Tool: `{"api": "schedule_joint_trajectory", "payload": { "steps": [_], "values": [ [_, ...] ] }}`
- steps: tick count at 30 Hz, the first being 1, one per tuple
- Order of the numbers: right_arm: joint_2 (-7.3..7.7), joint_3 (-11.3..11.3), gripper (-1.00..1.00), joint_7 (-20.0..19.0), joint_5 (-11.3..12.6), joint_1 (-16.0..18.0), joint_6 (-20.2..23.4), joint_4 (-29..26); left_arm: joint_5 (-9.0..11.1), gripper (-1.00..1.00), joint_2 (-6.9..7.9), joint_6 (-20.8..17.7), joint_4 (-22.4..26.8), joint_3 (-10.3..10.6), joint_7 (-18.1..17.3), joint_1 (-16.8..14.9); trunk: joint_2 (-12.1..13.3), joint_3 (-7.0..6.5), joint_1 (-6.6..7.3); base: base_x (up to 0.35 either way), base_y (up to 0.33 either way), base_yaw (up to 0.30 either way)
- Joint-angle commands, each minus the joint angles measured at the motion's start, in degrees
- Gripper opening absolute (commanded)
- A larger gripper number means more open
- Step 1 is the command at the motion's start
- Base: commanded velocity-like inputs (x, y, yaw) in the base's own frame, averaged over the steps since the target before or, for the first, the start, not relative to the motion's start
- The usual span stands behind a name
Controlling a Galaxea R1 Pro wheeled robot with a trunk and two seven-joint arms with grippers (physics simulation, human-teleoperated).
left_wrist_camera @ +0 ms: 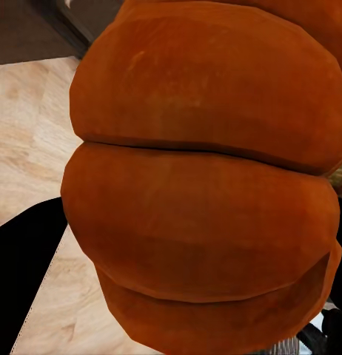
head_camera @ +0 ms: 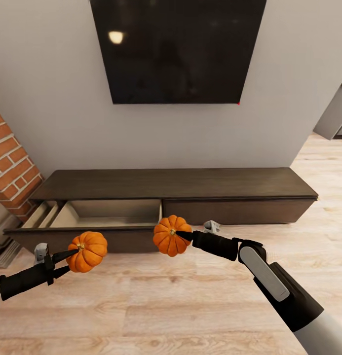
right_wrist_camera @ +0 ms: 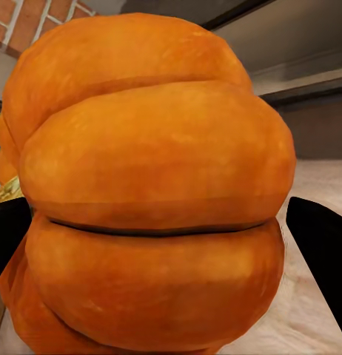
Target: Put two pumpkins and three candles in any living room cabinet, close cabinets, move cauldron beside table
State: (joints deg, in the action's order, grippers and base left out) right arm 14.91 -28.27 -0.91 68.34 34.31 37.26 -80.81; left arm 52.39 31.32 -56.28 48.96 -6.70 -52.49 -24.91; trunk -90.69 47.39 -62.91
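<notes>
Both grippers carry a small ribbed orange pumpkin over the wooden floor in front of the cabinet (head_camera: 175,185). My left gripper (head_camera: 74,257) is shut on the left pumpkin (head_camera: 88,251), which looms close in the left wrist view (left_wrist_camera: 204,185). My right gripper (head_camera: 183,235) is shut on the right pumpkin (head_camera: 171,235), seen large in the right wrist view (right_wrist_camera: 152,192). The long low dark-brown cabinet stands against the wall, and its left drawer (head_camera: 114,213) is pulled out, showing a bare beige inside. The right drawer front (head_camera: 237,211) is closed. Candles, cauldron and table are out of view.
A black TV screen (head_camera: 178,49) hangs on the grey wall above the cabinet. A brick column (head_camera: 10,167) rises at the left. Grey kitchen cabinets (head_camera: 336,116) show at the far right. Light wood flooring (head_camera: 166,305) spreads in front.
</notes>
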Motion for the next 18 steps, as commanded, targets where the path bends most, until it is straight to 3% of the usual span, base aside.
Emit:
{"api": "schedule_joint_trajectory", "payload": {
  "steps": [1, 7, 18],
  "values": [
    [0.03, -0.04, -1.00, -0.14, 0.39, 0.06, 0.10, -0.05, 0.54, -1.00, 0.03, -0.50, -0.01, -0.07, -0.16, -0.05, -0.02, 0.04, 0.00, 0.013, 0.280, 0.000],
    [0.03, -0.04, -1.00, -0.14, 0.39, 0.05, 0.11, -0.01, 0.52, -1.00, 0.06, -0.50, -0.01, -0.07, -0.16, -0.05, -0.02, 0.04, 0.00, 0.088, 0.278, 0.000],
    [0.03, -0.04, -1.00, -0.14, 0.39, 0.06, 0.15, -0.02, 0.52, -1.00, 0.05, -0.50, -0.01, -0.07, -0.16, -0.05, -0.02, 0.04, 0.00, 0.223, 0.242, 0.000]
  ]
}}
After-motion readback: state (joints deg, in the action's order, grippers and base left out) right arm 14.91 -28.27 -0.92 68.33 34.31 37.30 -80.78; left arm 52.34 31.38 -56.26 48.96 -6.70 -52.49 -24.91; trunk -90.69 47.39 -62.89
